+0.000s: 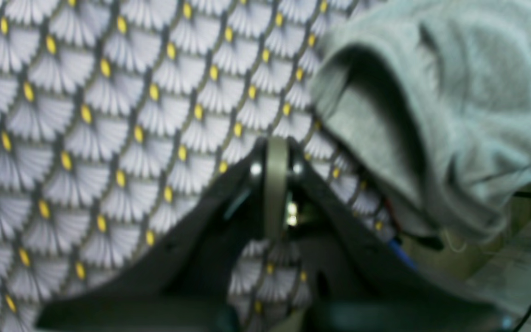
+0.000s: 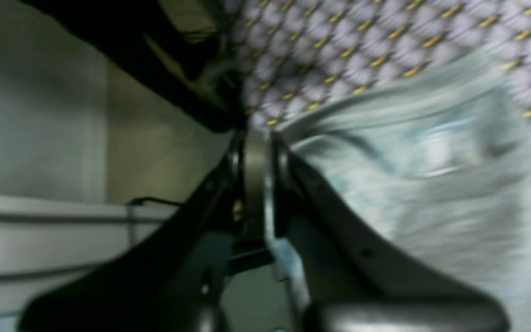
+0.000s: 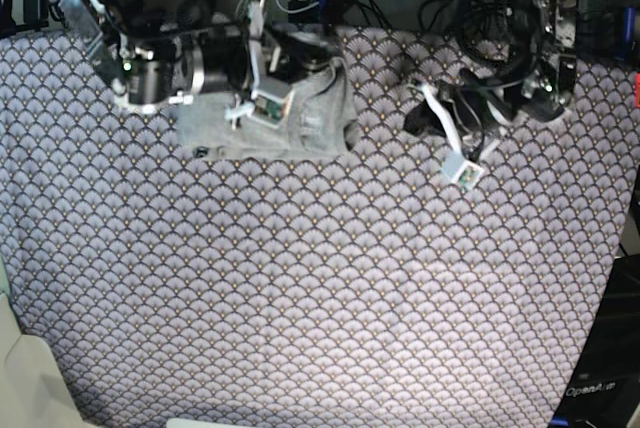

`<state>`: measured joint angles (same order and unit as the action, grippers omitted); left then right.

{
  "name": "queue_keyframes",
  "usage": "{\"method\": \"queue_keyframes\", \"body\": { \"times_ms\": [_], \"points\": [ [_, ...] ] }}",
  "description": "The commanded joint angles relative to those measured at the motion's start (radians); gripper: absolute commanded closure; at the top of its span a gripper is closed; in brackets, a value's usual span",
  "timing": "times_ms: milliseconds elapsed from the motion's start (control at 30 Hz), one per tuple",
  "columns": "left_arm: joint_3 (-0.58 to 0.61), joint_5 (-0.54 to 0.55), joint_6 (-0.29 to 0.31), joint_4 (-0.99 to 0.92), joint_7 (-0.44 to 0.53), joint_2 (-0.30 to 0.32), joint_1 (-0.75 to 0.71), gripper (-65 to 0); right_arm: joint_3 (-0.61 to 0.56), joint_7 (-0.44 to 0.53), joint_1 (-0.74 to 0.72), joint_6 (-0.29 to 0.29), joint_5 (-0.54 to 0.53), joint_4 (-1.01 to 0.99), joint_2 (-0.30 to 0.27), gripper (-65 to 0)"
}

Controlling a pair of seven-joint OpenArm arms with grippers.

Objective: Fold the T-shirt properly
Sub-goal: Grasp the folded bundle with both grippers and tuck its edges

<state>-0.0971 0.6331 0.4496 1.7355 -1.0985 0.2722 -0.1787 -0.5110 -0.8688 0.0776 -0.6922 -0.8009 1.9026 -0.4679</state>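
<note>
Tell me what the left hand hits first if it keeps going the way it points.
Probably only the table cloth: the left hand, shut and empty, points at bare cloth. The T-shirt lies off to one side. Depth is unclear.

Soft, matt grey cloth on the T-shirt (image 1: 468, 106), slightly fuzzy and creased. Smooth printed cloth over the desk (image 3: 330, 278), matt. Dull black plastic with small shiny metal screws on the left hand (image 1: 275, 152).
</note>
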Motion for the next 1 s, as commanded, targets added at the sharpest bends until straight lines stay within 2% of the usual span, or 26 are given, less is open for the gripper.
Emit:
{"method": "queue_keyframes", "body": {
  "times_ms": [0,200,333,500,600,700,833,900,967],
  "points": [
    [-0.003,0.018,0.008,0.017,0.018,0.006,0.011,0.0,0.004,0.020,-0.017,-0.006,-0.024,0.004,-0.005,-0.8],
    [-0.053,0.020,0.015,0.017,0.016,0.005,-0.025,0.0,0.004,0.033,-0.074,-0.006,-0.025,-0.105,0.002,-0.8],
    [-0.095,0.020,0.016,0.017,0.016,0.006,-0.038,0.0,-0.002,0.141,-0.074,-0.006,-0.024,-0.203,0.002,-0.8],
    [-0.123,0.015,0.016,0.017,0.016,0.006,-0.040,0.0,-0.002,0.178,-0.068,-0.006,-0.024,-0.306,0.025,-0.8],
    [-0.123,0.015,0.016,0.017,0.016,0.006,-0.032,0.0,-0.039,0.217,-0.066,-0.006,-0.021,-0.351,0.057,-0.8],
    [-0.123,0.020,0.015,0.017,0.016,0.006,-0.029,0.0,-0.077,0.233,-0.072,-0.006,0.041,-0.386,0.099,-0.8],
    [-0.122,0.020,0.013,0.017,0.016,0.003,-0.011,0.0,-0.073,0.230,-0.072,-0.006,0.171,-0.437,0.163,-0.8],
    [-0.120,0.021,0.013,0.017,0.016,0.000,-0.009,0.0,-0.071,0.225,-0.071,-0.006,0.219,-0.435,0.169,-0.7],
    [-0.117,0.021,0.015,0.017,0.016,0.000,-0.009,0.0,-0.071,0.224,-0.074,-0.006,0.223,-0.435,0.169,-0.7]
  ]
}}
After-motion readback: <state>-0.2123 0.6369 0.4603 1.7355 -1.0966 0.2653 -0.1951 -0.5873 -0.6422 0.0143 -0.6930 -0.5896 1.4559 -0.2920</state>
